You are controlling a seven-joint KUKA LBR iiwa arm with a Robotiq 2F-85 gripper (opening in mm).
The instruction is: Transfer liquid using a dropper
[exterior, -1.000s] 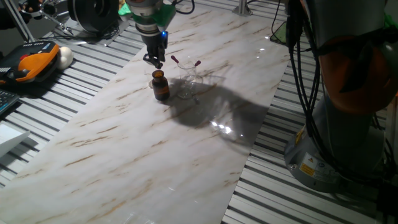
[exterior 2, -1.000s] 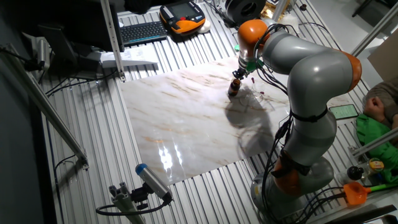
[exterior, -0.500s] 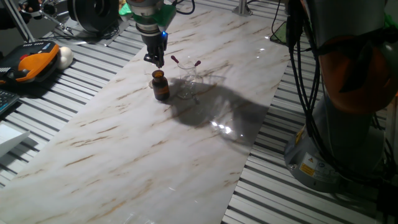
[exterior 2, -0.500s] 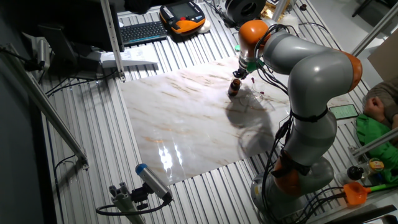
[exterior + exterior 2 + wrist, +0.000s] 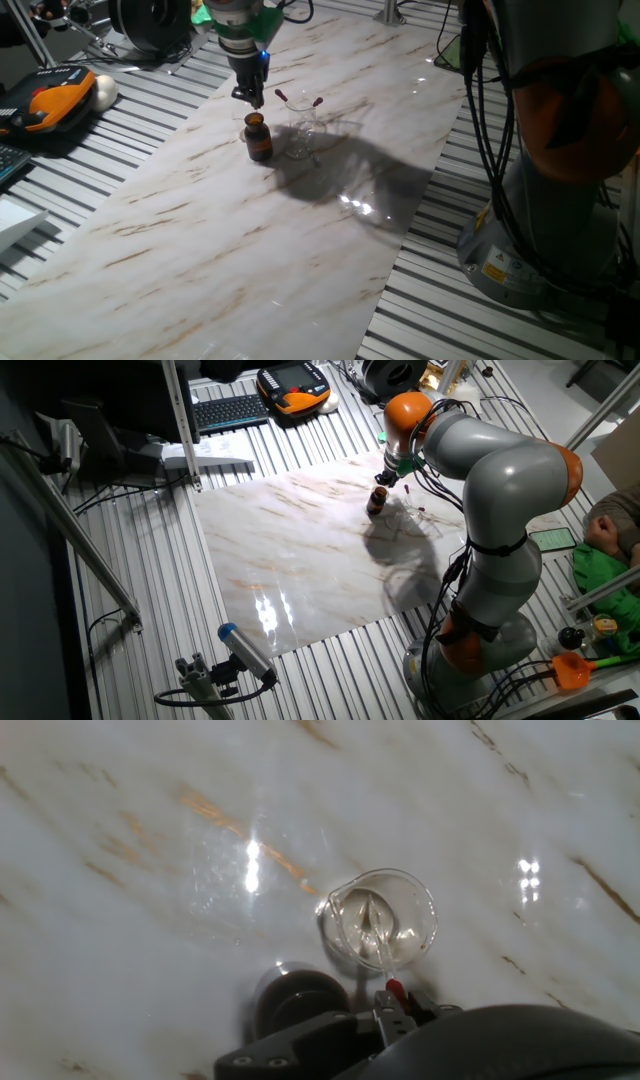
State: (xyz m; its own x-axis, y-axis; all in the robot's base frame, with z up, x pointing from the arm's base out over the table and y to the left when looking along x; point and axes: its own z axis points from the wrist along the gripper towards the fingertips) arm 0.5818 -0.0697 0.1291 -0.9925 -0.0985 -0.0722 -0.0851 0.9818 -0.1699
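Note:
My gripper (image 5: 250, 98) hangs above a small glass beaker just behind a small brown bottle (image 5: 258, 138) near the middle of the marble board. In the hand view the gripper (image 5: 398, 1004) is shut on the red bulb of a clear dropper (image 5: 382, 952), whose glass tube points down. Its tip shows over the glass beaker (image 5: 381, 918), with the bottle (image 5: 296, 1002) just to the left. Another beaker (image 5: 303, 135) stands right of the bottle and holds two more red-bulbed droppers (image 5: 317, 101). The other fixed view shows the gripper (image 5: 386, 477) beside the bottle (image 5: 375, 502).
The marble board (image 5: 230, 240) lies on a slatted metal table. An orange-black pendant (image 5: 55, 100) and a keyboard (image 5: 230, 410) lie off the board to the left. The arm's base (image 5: 540, 240) stands at the right edge.

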